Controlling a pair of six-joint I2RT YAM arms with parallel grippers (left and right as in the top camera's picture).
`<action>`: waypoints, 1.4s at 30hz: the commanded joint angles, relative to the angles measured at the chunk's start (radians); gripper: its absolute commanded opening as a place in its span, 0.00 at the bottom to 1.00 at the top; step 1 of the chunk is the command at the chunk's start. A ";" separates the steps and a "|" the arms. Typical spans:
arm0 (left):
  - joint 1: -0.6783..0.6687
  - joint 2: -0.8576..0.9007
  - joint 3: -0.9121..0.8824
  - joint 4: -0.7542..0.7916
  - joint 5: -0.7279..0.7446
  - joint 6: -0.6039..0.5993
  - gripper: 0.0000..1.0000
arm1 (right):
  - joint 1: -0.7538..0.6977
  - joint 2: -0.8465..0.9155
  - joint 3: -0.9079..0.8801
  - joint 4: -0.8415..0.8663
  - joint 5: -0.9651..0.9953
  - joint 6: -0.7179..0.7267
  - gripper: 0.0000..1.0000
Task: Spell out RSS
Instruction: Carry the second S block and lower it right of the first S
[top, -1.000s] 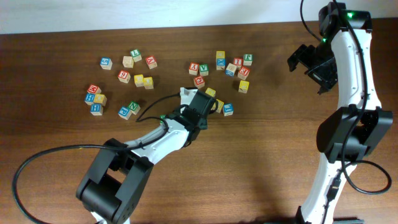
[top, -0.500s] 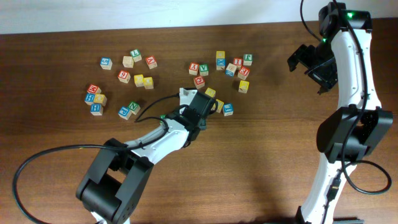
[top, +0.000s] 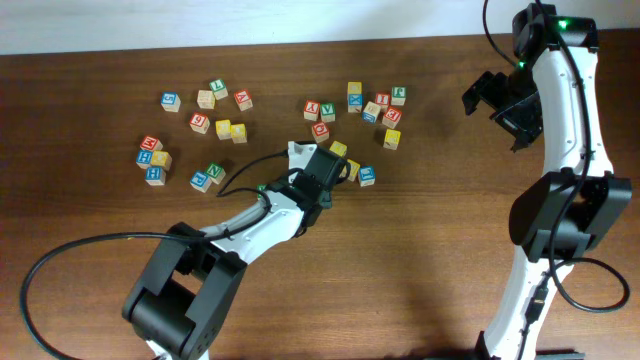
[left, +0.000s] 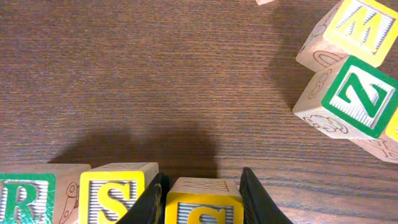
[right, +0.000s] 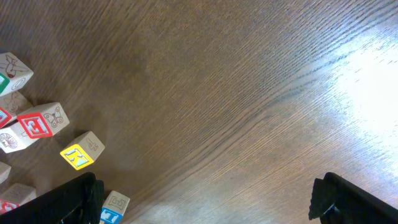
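Note:
In the left wrist view a white cube with a green R (left: 25, 202) stands at the lower left. Beside it on its right is a yellow S cube (left: 115, 199). My left gripper (left: 204, 180) is shut on a second yellow S cube (left: 202, 208), just right of the first, with a black finger (left: 152, 202) wedged between the two. From overhead the left gripper (top: 318, 185) covers this row. My right gripper (top: 497, 105) hangs open high at the back right, holding nothing (right: 205, 205).
A green Z cube (left: 351, 96) and a yellow W cube (left: 351, 31) lie close on the right of the left gripper. Other letter cubes are scattered at the back left (top: 205, 130) and back middle (top: 360, 105). A yellow cube (right: 81, 151) lies well to the left of the right gripper.

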 joint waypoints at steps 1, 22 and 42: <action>-0.003 0.008 -0.002 -0.002 -0.018 -0.014 0.22 | -0.003 -0.024 0.014 0.000 0.005 0.004 0.98; -0.003 0.008 -0.002 -0.010 -0.015 -0.041 0.21 | -0.003 -0.024 0.014 0.000 0.005 0.004 0.98; -0.003 0.008 -0.002 -0.008 -0.036 -0.041 0.27 | -0.003 -0.024 0.014 0.000 0.005 0.004 0.98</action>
